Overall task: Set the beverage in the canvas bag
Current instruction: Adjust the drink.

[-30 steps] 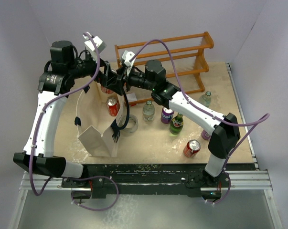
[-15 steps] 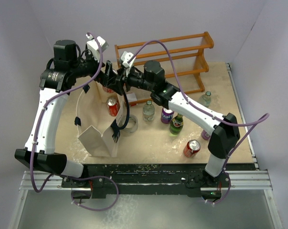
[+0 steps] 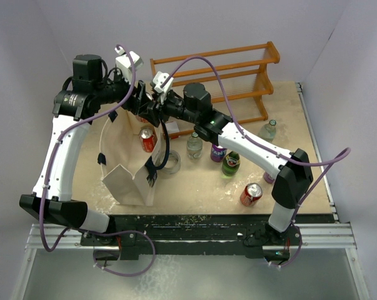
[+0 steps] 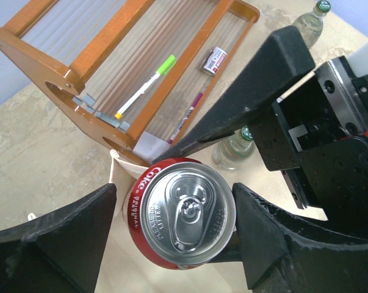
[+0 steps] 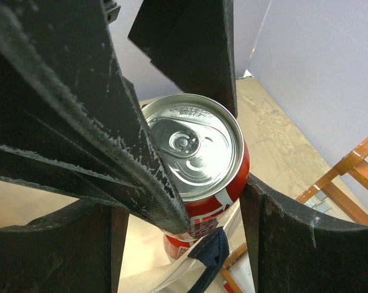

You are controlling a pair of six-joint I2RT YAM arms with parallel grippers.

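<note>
- The cola can (image 4: 185, 213) hangs upright in the air where both arms meet, just above the far rim of the canvas bag (image 3: 129, 184).
- The left pincer (image 4: 174, 204) is closing onto the can, with one finger at each side.
- The right pincer (image 5: 184, 207) straddles the same can. One finger touches its side, but I cannot tell whether it grips.
- The bag stands open on the surface (image 3: 201, 187), with a navy handle (image 5: 209, 256) right under the can.
- The wooden rack (image 3: 226, 69) stands behind, and a second red can (image 3: 251, 194) sits well to the right.
</note>
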